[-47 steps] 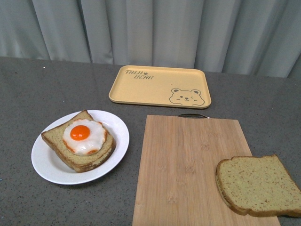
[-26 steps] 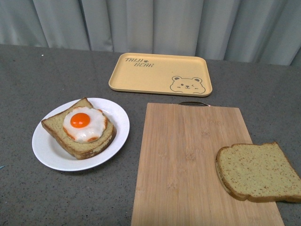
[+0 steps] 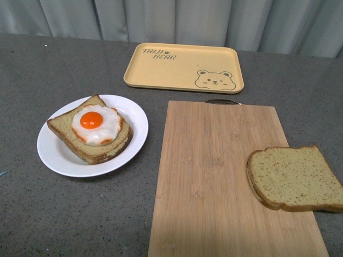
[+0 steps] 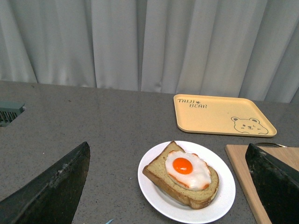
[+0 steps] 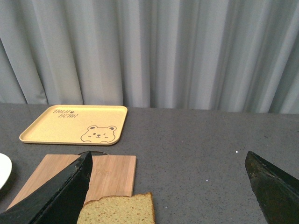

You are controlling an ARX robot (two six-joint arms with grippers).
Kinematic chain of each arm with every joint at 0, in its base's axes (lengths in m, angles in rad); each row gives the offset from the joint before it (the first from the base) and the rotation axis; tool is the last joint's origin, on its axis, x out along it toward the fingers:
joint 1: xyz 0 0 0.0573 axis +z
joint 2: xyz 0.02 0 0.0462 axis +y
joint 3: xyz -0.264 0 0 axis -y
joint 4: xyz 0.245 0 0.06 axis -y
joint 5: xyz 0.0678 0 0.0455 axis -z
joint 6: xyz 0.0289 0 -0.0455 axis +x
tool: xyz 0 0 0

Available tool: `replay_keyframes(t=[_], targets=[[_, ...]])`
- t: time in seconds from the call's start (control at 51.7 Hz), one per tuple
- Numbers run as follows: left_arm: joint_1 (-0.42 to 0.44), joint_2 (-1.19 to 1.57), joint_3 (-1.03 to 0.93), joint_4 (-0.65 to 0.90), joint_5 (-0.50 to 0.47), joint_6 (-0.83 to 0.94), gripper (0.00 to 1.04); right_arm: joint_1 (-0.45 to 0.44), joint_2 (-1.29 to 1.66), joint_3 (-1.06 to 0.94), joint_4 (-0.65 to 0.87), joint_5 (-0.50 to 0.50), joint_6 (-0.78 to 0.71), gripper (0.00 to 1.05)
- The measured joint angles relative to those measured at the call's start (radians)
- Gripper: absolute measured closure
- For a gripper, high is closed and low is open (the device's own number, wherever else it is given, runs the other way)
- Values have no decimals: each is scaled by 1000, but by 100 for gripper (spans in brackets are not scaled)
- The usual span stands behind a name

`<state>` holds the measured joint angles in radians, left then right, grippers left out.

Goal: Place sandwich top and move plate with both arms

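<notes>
Step in hand, most likely: fetching the sandwich top (image 3: pixel 293 178); not yet picked up; lying flat at about 4 o'clock in the front view, on the wooden board (image 3: pixel 214 176), partly hanging past the board's right side; no arm in sight in that view.

For the right gripper (image 5: pixel 168 154): wide open, holding nothing; black fingers (image 5: pixel 51 196) spread far apart in the right wrist view, bread peeking in low between them. For the left gripper (image 4: pixel 168 145): wide open too, holding nothing; facing the plate (image 4: pixel 154 196).

To do it well: lower the right gripper to the part of the bread hanging off the board; slip one finger under and one on top; squeeze softly, bread being likely soft and bendy; lift it level; carry it toward 9 o'clock; set it square over the fried egg (image 3: pixel 97 124), crusts lined up with the bread slice (image 3: pixel 61 128) below; let go gently, to keep the egg from sliding; only then take the plate from two sides, one gripper each.

Holders: plate at 9 o'clock, with the bread slice in it and the fried egg on top of that; yellow tray (image 3: pixel 182 67) at 12 o'clock, bear drawing on it, nothing inside; wooden board at about 5 o'clock, carrying only the sandwich top.
</notes>
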<state>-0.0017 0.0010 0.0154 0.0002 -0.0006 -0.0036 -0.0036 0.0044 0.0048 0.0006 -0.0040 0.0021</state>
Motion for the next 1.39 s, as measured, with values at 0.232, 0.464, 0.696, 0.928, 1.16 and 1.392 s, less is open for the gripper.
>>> replay_keyframes(t=[0.232, 0.464, 0.696, 0.928, 1.16, 1.392], targets=[[0, 0, 0, 0, 0, 0, 7, 0, 0, 0, 0, 0, 0, 9], [0, 0, 0, 0, 0, 0, 7, 0, 0, 0, 0, 0, 0, 9], [0, 0, 0, 0, -1, 0, 7, 53, 93, 19, -14, 230, -130, 9], [0, 0, 0, 0, 0, 0, 7, -107, 535, 83, 211, 61, -163, 9], [0, 0, 0, 0, 0, 0, 7, -235, 1088, 237, 316, -179, -99, 9], [0, 0, 0, 0, 0, 0, 7, -260, 1500, 421, 217, -294, -58, 9]])
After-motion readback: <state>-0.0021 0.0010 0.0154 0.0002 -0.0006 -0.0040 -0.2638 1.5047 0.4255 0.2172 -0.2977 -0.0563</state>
